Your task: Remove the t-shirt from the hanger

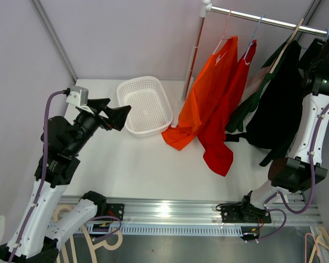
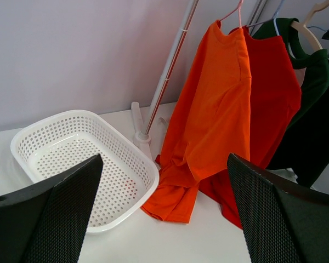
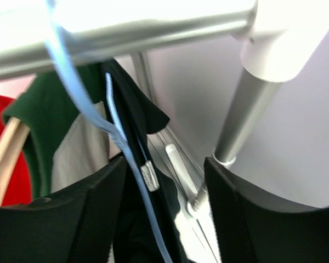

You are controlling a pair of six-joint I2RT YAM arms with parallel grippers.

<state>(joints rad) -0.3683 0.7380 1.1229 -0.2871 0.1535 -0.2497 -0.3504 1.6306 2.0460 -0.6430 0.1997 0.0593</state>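
White table, flat and bright, and the white perforated basket sat on it toward the far left, open side up. Just right of the basket the clothes rail's upright post stood on the tabletop, foot planted at the far edge. Right of the basket again, nearly touching its near corner, the orange shirt had its hem bunched on the surface. Farther right of the basket the red shirt trailed its hem onto the table too. Nearer than the basket, well apart, a silver mounting rail ran along the table's front edge.
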